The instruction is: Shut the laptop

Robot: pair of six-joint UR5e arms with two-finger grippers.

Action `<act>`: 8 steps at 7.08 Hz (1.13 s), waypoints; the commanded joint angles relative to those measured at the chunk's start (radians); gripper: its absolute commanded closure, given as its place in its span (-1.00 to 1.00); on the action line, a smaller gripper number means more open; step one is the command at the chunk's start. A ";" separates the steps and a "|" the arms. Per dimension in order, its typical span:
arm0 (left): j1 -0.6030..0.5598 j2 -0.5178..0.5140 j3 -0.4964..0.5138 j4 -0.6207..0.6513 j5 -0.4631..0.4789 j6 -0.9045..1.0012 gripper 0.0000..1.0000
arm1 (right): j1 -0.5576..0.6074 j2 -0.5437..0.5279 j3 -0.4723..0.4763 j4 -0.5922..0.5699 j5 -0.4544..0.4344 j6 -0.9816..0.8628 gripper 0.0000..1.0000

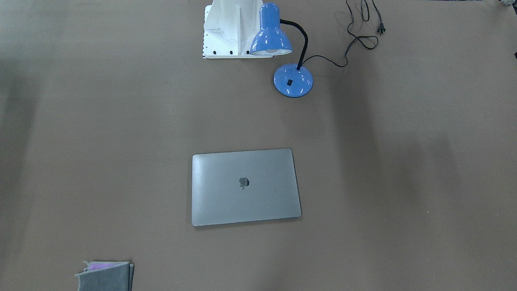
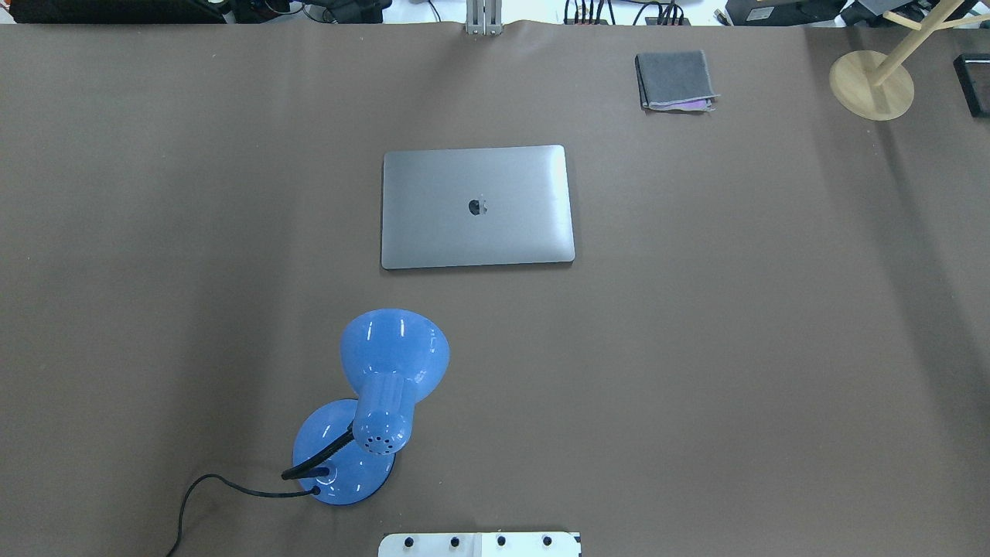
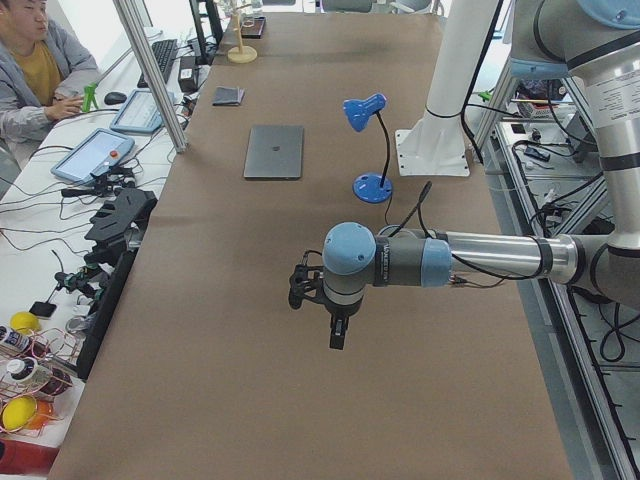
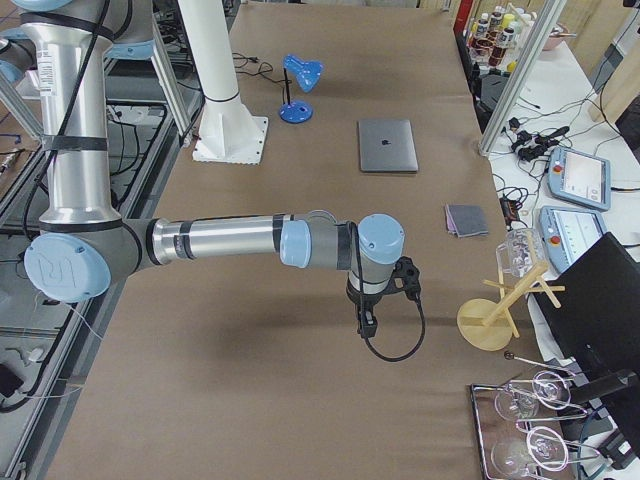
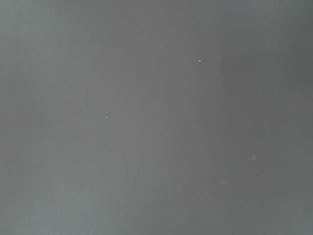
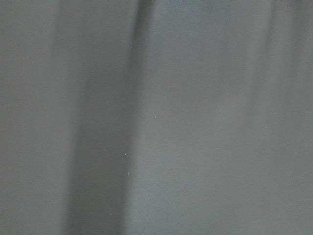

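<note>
The space-grey laptop (image 2: 477, 206) lies flat on the brown table with its lid down and the apple logo facing up. It also shows in the front view (image 1: 245, 186) and both side views (image 3: 275, 152) (image 4: 387, 146). My left gripper (image 3: 338, 338) hangs over bare table far from the laptop, near the table's left end. My right gripper (image 4: 367, 325) hangs over bare table near the right end. Both show only in the side views, so I cannot tell whether they are open or shut. Both wrist views show only brown table cover.
A blue desk lamp (image 2: 371, 402) with a black cord stands between the robot base (image 2: 479, 545) and the laptop. A folded grey cloth (image 2: 674, 80) lies beyond the laptop to the right. A wooden stand (image 2: 872, 83) is at the far right corner.
</note>
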 commanded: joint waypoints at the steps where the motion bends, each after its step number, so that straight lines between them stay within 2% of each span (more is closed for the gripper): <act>1: -0.031 -0.011 0.016 0.000 0.013 0.000 -0.96 | -0.002 -0.003 0.001 0.000 -0.002 -0.001 -1.00; 2: -0.082 -0.020 0.016 0.000 0.046 -0.004 -0.96 | -0.002 -0.003 0.001 0.000 -0.002 -0.003 -1.00; 3: -0.085 -0.024 0.010 0.003 0.066 -0.004 -0.96 | -0.002 -0.004 0.001 0.000 -0.002 -0.004 -1.00; 8: -0.085 -0.011 0.010 0.005 0.065 -0.021 -0.96 | -0.002 -0.012 0.002 0.000 0.006 -0.004 -1.00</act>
